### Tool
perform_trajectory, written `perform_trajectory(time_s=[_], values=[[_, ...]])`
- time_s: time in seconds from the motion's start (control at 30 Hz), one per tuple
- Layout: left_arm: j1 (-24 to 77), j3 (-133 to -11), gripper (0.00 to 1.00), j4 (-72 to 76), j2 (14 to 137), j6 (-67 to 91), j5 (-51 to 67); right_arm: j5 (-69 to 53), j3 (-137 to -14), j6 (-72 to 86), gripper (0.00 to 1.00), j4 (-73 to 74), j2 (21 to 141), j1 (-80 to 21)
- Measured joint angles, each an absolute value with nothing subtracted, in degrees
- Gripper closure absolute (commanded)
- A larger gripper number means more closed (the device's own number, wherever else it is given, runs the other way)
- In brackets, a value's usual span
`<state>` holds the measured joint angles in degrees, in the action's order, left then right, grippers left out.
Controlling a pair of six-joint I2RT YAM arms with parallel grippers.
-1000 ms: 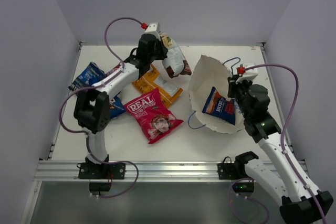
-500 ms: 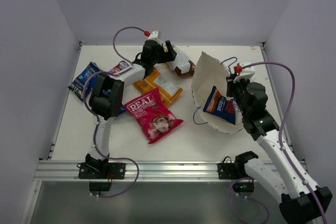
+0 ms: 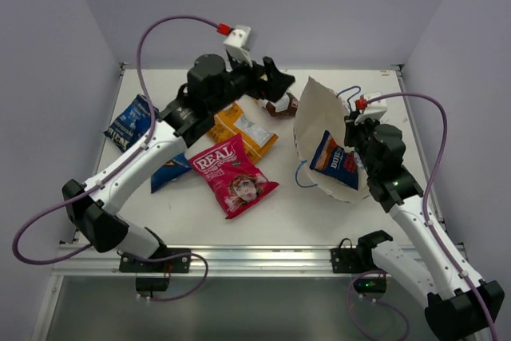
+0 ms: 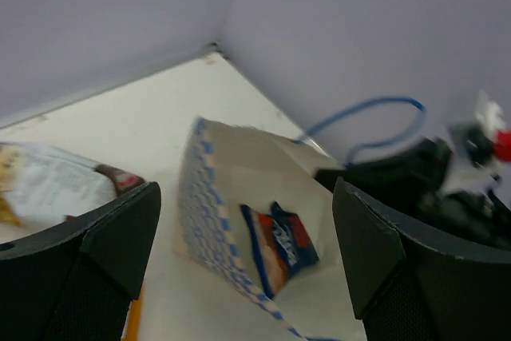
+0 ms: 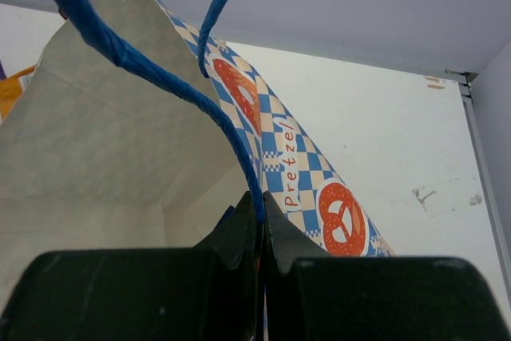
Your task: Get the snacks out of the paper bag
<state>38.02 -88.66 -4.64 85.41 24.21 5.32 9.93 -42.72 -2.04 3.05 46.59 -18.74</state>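
The paper bag (image 3: pixel 313 121) stands upright, mouth open upward, with a dark blue snack packet (image 3: pixel 335 160) inside. My right gripper (image 3: pixel 356 128) is shut on the bag's blue cord handle (image 5: pixel 239 153) at the rim. My left gripper (image 3: pixel 278 85) hovers open and empty just left of the bag's mouth, above a yellow-white packet with brown (image 3: pixel 279 105). In the left wrist view the bag (image 4: pixel 209 197) and its blue packet (image 4: pixel 281 247) show between the open fingers (image 4: pixel 391 269). Out on the table lie the red "REAL" packet (image 3: pixel 234 175) and an orange packet (image 3: pixel 243 129).
Two more dark blue packets lie at the left, one near the wall (image 3: pixel 126 124) and one under the left arm (image 3: pixel 168 172). White walls close the table at the back and sides. A metal rail (image 3: pixel 239 259) runs along the front edge.
My left gripper opened and let go of the yellow-white packet, which now lies behind the orange one. The left arm swung right toward the bag's mouth. The right gripper kept its hold.
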Motion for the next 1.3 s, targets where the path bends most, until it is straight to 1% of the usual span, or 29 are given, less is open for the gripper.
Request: perform_trajectory(time_s=[0.07, 0.2, 0.23, 0.37, 0.57, 0.83, 1.03, 1.17, 1.3], values=[[44.40, -88.64, 0.11, -6.55, 84.75, 23.07, 6.87, 9.93, -42.74, -2.17, 1.00, 2.92, 46.94, -18.74], [53.93, -88.36, 0.16, -9.78, 86.87, 21.91, 6.39, 10.85, -42.74, -2.48, 1.00, 2.87, 47.59, -18.74], [55.83, -88.36, 0.19, -10.20, 87.79, 21.78, 5.78, 11.07, -42.74, -2.48, 1.00, 2.90, 47.59, -18.74], [60.18, -88.38, 0.20, -11.94, 91.74, 21.41, 4.21, 11.53, -42.76, -2.50, 1.00, 3.09, 47.20, -18.74], [60.66, -88.60, 0.20, -13.37, 96.86, 21.19, 0.99, 12.51, -44.29, -2.66, 1.00, 5.87, 44.75, -18.74], [60.66, -91.44, 0.10, -15.18, 104.66, 19.94, -4.25, 11.97, -45.74, -2.74, 1.00, 8.27, 42.44, -18.74], [60.64, -95.00, 0.08, -15.07, 113.01, 19.75, -8.16, 9.43, -45.74, -2.76, 1.00, 9.15, 42.22, -18.74], [60.60, -98.32, 0.10, -15.11, 119.04, 19.62, -9.74, 8.12, -45.74, -2.74, 1.00, 9.37, 42.22, -18.74], [60.38, -100.40, 0.21, -15.11, 123.13, 19.77, -10.83, 7.68, -45.74, -2.74, 1.00, 9.37, 42.22, -18.81]])
